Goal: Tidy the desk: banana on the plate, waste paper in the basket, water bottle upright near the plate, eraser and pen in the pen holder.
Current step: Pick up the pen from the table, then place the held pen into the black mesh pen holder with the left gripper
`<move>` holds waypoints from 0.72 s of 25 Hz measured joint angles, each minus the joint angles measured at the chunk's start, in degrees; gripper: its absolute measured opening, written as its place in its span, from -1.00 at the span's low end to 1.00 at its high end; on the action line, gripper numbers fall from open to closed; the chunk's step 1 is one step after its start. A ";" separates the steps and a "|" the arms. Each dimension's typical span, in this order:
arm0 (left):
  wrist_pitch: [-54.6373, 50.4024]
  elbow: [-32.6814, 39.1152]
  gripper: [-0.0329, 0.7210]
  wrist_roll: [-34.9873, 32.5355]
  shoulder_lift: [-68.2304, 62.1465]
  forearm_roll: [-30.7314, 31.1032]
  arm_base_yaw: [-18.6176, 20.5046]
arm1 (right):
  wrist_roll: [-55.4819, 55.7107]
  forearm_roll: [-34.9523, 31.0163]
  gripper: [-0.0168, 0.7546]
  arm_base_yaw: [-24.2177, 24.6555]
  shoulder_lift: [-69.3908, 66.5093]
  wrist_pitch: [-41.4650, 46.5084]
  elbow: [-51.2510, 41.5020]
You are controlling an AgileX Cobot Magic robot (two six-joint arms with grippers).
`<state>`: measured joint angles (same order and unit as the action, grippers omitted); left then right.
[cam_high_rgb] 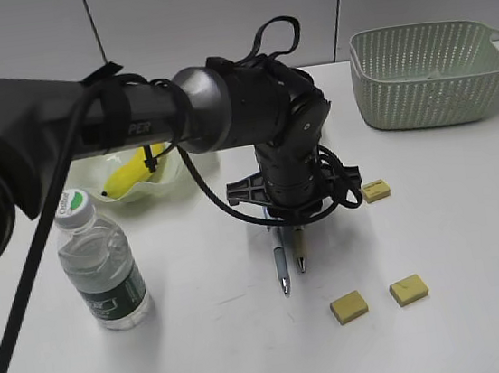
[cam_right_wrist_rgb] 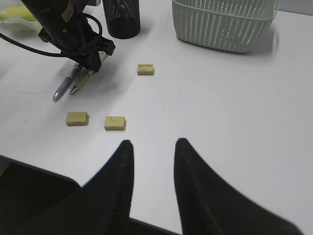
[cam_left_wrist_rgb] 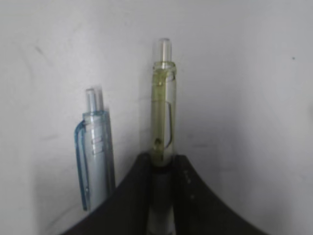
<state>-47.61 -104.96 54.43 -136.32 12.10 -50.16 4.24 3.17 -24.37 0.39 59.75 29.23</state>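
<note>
Your left gripper [cam_left_wrist_rgb: 161, 169] pinches the yellow-green pen [cam_left_wrist_rgb: 163, 112], axis running near-far, blue pen [cam_left_wrist_rgb: 95, 147] just left; right gripper [cam_right_wrist_rgb: 152, 161] idles open.

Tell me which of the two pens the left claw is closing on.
The yellowish clear pen, sitting between the left claw tips. The blue pen lies beside it, outside the claw.

banana [cam_high_rgb: 128, 176] on plate [cam_high_rgb: 194, 168] | water bottle [cam_high_rgb: 100, 268] upright | basket [cam_high_rgb: 431, 71] far-right

Even overhead light is flooding the desk [cam_high_rgb: 475, 241]; shadows are lying soft; left wrist view is showing dim, blurred pens [cam_left_wrist_rgb: 164, 112].
</note>
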 joint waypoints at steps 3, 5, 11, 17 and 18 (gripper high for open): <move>2.82 0.43 -0.68 0.00 0.30 -1.09 0.17 | 0.00 0.00 -0.34 0.00 0.00 0.00 0.00; 7.48 0.88 -0.68 0.06 0.69 -2.68 0.17 | 0.00 0.00 -0.34 0.00 0.00 0.00 0.00; 23.71 1.10 -0.68 -1.30 7.41 -0.91 0.11 | 0.00 0.00 -0.34 0.00 0.00 0.00 0.00; 39.73 1.04 -0.68 -2.31 13.31 30.97 1.97 | 0.00 0.00 -0.34 0.00 0.00 0.00 0.00; 41.64 1.00 -0.68 -2.38 13.31 33.91 2.79 | 0.00 0.00 -0.34 0.00 0.00 0.00 0.00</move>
<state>-5.97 -103.96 52.05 -123.01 46.01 -47.37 4.24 3.17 -24.37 0.39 59.75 29.23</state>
